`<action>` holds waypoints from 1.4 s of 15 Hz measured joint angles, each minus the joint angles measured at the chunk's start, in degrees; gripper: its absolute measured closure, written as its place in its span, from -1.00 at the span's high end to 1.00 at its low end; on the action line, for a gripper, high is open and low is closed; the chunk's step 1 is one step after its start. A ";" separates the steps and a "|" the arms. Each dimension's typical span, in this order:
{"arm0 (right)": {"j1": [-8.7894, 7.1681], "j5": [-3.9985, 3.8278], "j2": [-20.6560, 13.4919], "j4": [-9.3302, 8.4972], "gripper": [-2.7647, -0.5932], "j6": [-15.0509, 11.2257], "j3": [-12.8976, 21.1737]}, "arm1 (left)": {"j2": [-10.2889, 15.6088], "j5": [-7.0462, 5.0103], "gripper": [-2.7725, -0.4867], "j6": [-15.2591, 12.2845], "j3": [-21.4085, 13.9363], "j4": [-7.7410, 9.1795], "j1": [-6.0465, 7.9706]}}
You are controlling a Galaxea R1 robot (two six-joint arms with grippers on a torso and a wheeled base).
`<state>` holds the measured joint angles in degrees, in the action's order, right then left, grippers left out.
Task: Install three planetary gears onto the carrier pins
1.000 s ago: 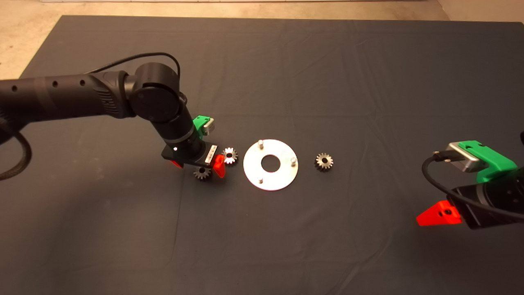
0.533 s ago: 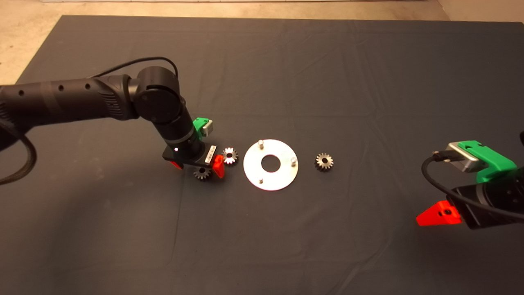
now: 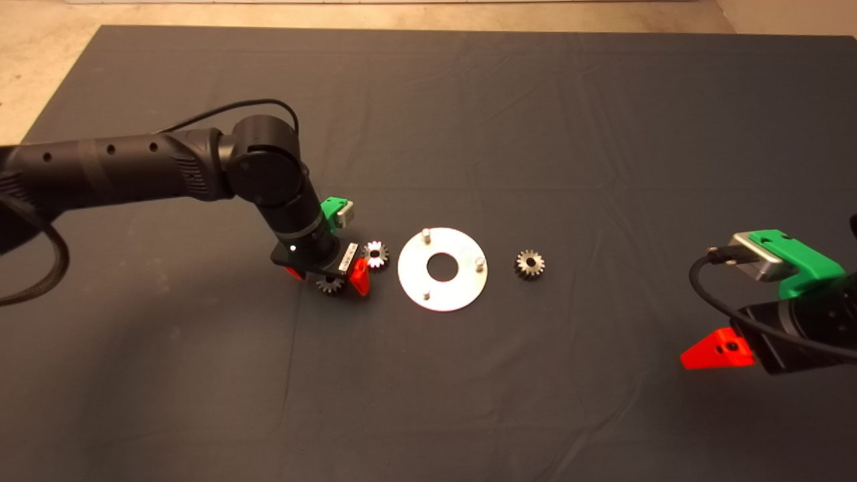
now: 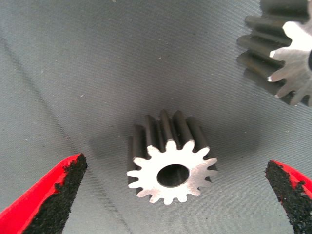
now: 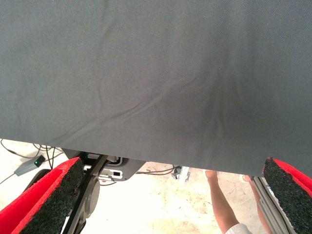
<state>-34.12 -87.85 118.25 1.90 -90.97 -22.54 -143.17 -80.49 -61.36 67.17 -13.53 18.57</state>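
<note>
We see three planetary gears lying flat on the dark mat (image 3: 535, 100), none of them on a pin. The first gear (image 3: 329, 284) sits left of centre in the head view, partly hidden under the left gripper (image 3: 328, 276). In the left wrist view this same gear (image 4: 170, 163) lies between the two red fingers (image 4: 46, 197), with clear mat on either side, so the fingers are spread wide and touch nothing. The second gear (image 3: 376, 255) lies just up and to the right of the first, near the left edge of the disc (image 3: 442, 269), and its teeth show at the upper right corner of the left wrist view (image 4: 285, 58). The third gear (image 3: 529, 264) lies alone on the mat just right of the disc.

The disc is flat and shiny, near the frame's centre, with a round hole in the middle. Three carrier pins stand upright on it: one at the upper left (image 3: 426, 234), one at the right (image 3: 479, 263), one at the lower left (image 3: 426, 294). All three are bare.

The left arm (image 3: 134, 171) reaches in from the left edge. The right gripper (image 3: 720, 349) waits at the lower right edge, its fingers wide apart in the right wrist view (image 5: 48, 202), over the mat's edge, with floor, cables and a person's leg (image 5: 222, 204) beyond.
</note>
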 joint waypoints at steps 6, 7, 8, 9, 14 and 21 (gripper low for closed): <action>0.00 0.02 -0.02 0.00 0.99 0.01 0.00 | 0.02 0.58 0.66 0.00 0.38 0.00 0.00; 0.00 0.02 -0.02 0.00 0.99 0.01 0.00 | -0.02 0.91 0.63 0.00 0.61 0.00 -0.02; 0.00 0.00 -0.06 -0.01 0.99 0.01 0.00 | -0.05 1.03 0.53 0.00 0.94 0.00 0.00; 0.00 0.02 -0.15 -0.01 0.99 0.01 0.00 | -0.20 1.01 0.51 0.00 1.33 -0.02 0.00; 0.00 0.02 -0.15 -0.01 0.99 0.01 0.00 | -0.35 1.03 0.39 0.00 1.49 0.00 -0.01; 0.00 0.00 -0.13 -0.01 0.99 0.00 0.00 | -0.31 1.00 0.14 0.00 1.49 0.00 0.00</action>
<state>-34.12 -87.85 118.11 1.89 -90.96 -22.54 -143.48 -79.49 -61.36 68.66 -13.53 18.57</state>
